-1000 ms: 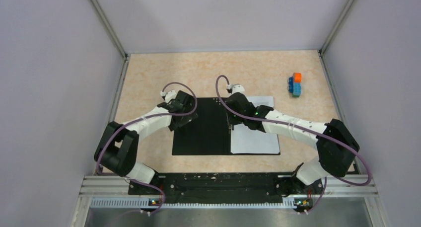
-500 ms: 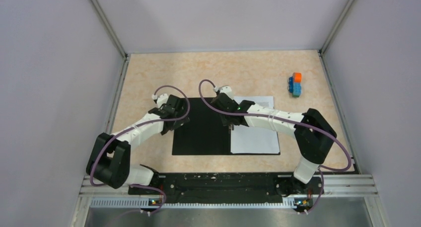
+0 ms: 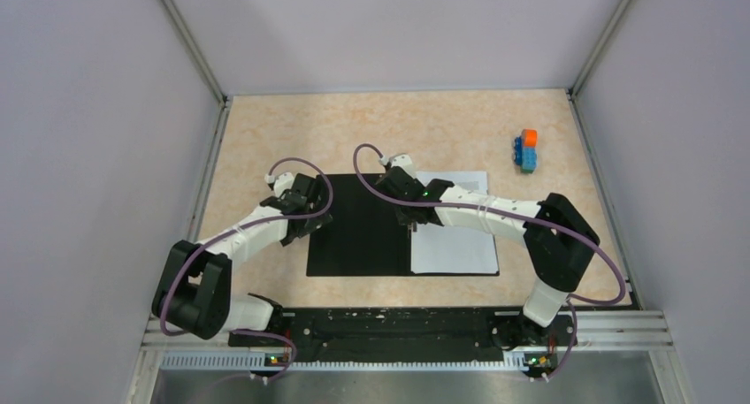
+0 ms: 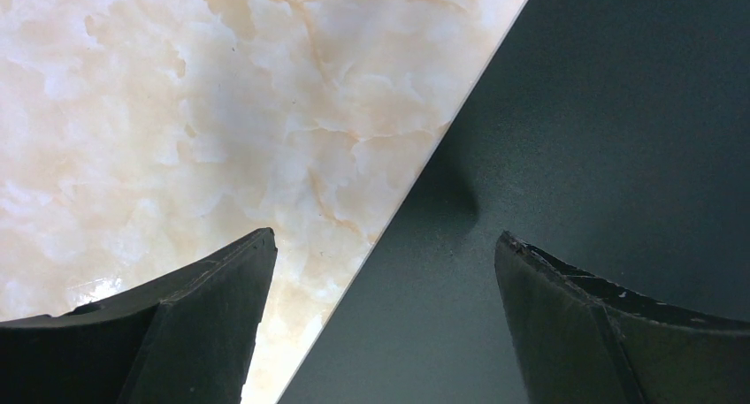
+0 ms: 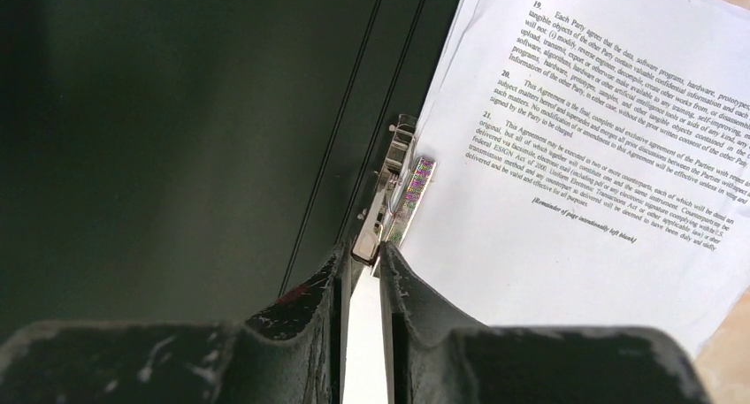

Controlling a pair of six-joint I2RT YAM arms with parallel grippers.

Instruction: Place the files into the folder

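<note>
Three plain grey walls (image 3: 88, 156) close in one marbled beige surface (image 3: 442, 121), and two white-and-black arms reach out over it from its near edge. One folder (image 3: 363, 236) lies flat and open on it, black inside facing up. It sits directly under both hands, its left half bare. The left hand (image 4: 385, 238) hangs low over the folder's left edge, spread as wide as it goes and holding nothing; one finger is above the marbled surface and the other above the black cover. The files (image 5: 575, 201) lie on the folder's right half, just to the right of the right hand. They are white sheets printed with small black text, and their offset edges show more than one, though the exact count cannot be told. The right hand (image 5: 363, 258) is down at the folder's spine, narrowed to a slim gap and pinched on the near end of the one metal clip (image 5: 394, 192), which runs away from its fingertips along the sheets' left margin. One toy block stack (image 3: 527, 150), orange on blue, stands well apart, beyond the right hand and off to its right.
</note>
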